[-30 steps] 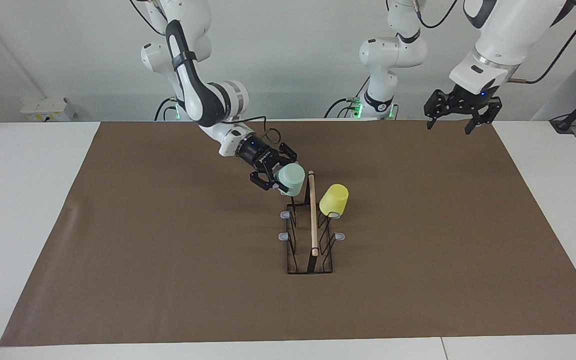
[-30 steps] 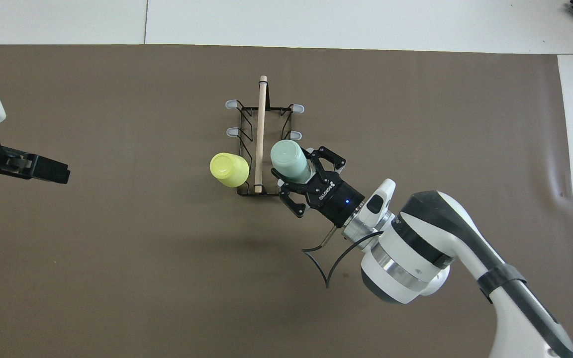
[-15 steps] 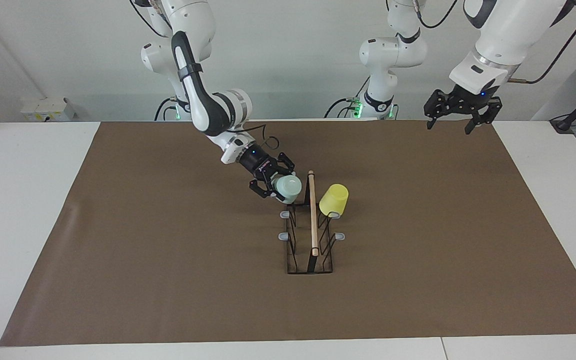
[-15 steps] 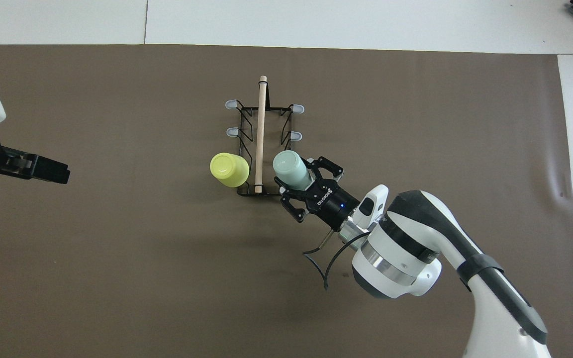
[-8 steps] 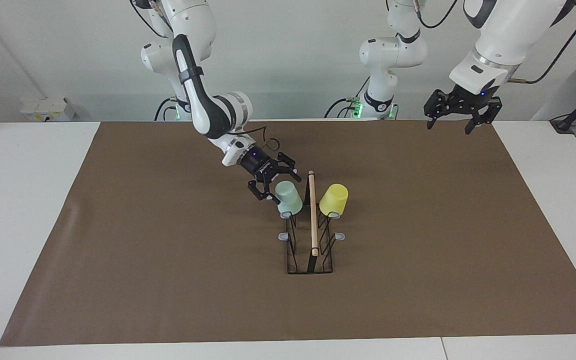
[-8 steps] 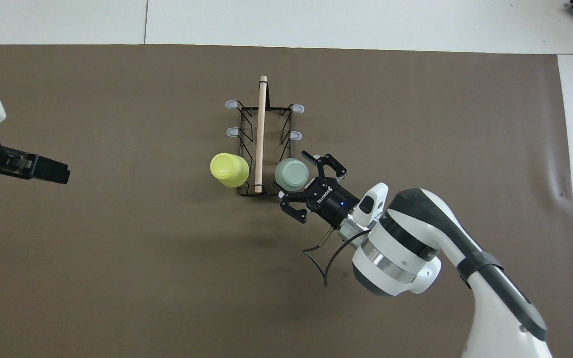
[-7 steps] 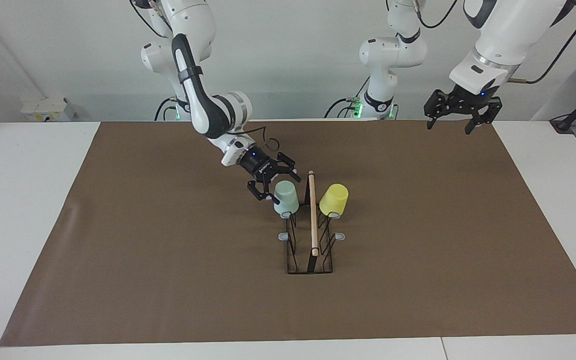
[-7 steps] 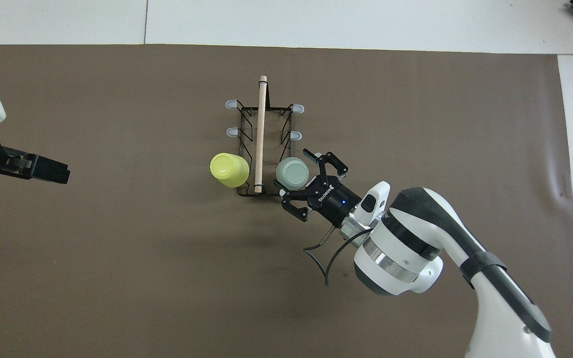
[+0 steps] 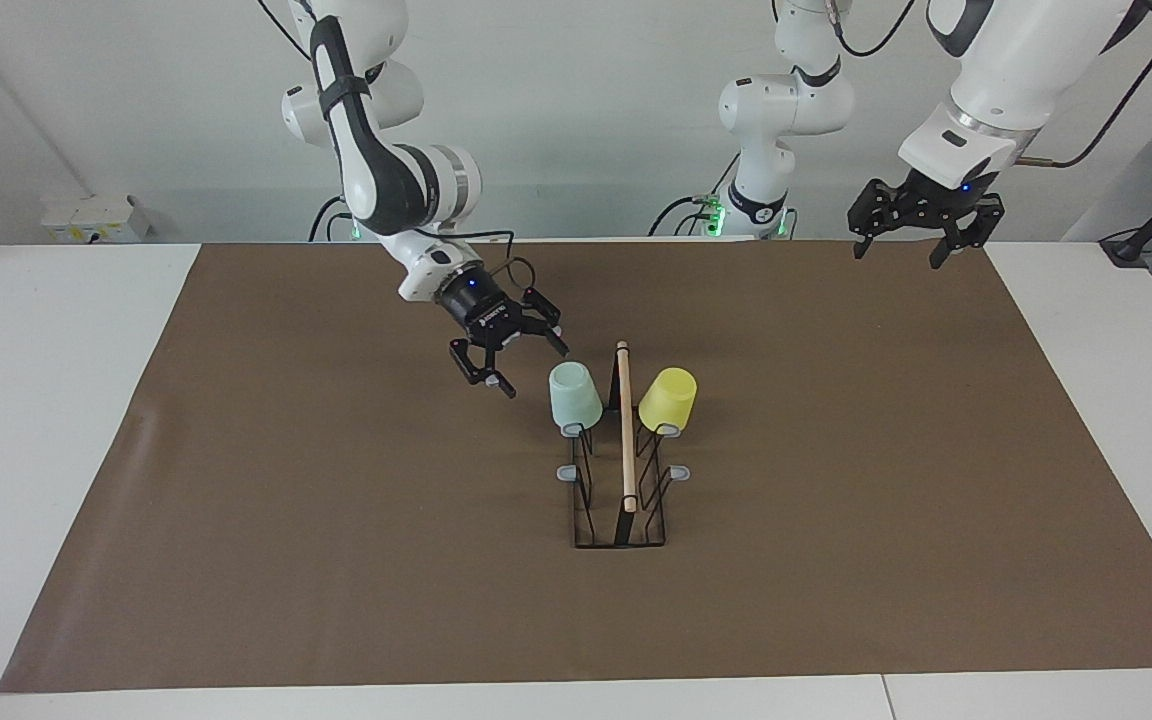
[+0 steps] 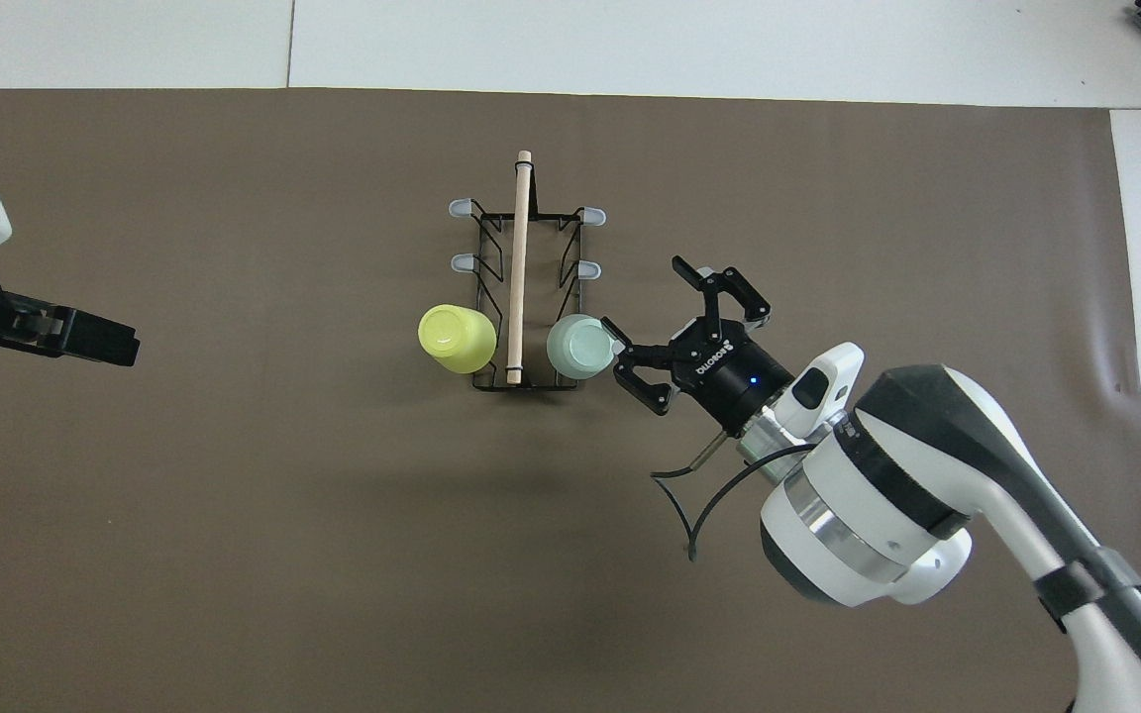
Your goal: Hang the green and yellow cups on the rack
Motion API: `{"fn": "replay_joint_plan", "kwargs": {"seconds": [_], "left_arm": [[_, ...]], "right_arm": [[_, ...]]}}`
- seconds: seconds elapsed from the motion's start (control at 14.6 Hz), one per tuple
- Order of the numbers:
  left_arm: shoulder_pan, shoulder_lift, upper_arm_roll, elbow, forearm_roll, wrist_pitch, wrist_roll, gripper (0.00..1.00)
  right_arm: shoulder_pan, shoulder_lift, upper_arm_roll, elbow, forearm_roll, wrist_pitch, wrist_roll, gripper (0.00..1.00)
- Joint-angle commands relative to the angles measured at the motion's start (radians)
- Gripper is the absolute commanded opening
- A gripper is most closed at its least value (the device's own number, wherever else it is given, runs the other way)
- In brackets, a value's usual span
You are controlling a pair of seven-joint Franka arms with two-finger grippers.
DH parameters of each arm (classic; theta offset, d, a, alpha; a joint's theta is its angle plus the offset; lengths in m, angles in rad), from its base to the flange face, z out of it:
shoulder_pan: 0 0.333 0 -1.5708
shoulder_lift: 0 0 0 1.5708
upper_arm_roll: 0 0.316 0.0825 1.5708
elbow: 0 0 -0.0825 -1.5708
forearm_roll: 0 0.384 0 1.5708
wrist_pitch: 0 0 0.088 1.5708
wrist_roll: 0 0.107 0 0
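Both cups hang mouth-down on the rack [image 9: 620, 500], on the pair of pegs nearest the robots: green cup [image 9: 574, 396] on the peg toward the right arm's end of the table [image 9: 66, 420], yellow cup [image 9: 667, 399] on the peg toward the left arm's end, wooden rod betw. them. The right gripper [image 9: 508, 358] has its jaws released and empty, just beside the green cup, over the brown mat. The left gripper [image 9: 924, 238], jaws also spread and empty, waits over the mat's edge at the left arm's end.

The step in hand looks like the retreat. To do it well: pull away from the cup in a straight line, up and outward, w/o sweeping a finger past the cup's wall. The green cup seems a bit tilted on its peg, though from this angle I am not sure, so a light knock could unseat it.
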Motion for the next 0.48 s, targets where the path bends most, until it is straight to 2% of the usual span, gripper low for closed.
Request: {"fn": "replay_joint_plan", "kwargs": {"seconds": [0.0, 0.41], "left_arm": [[0.010, -0.028, -0.007, -0.028, 0.016, -0.006, 0.001, 1.00], [0.010, -0.028, -0.007, -0.028, 0.016, -0.006, 0.001, 1.00]], "right_arm": [[-0.033, -0.023, 0.005, 0.041, -0.174, 0.090, 0.132, 1.00], [-0.206, -0.005, -0.001, 0.053, -0.657, 0.085, 0.291, 1.00]]}}
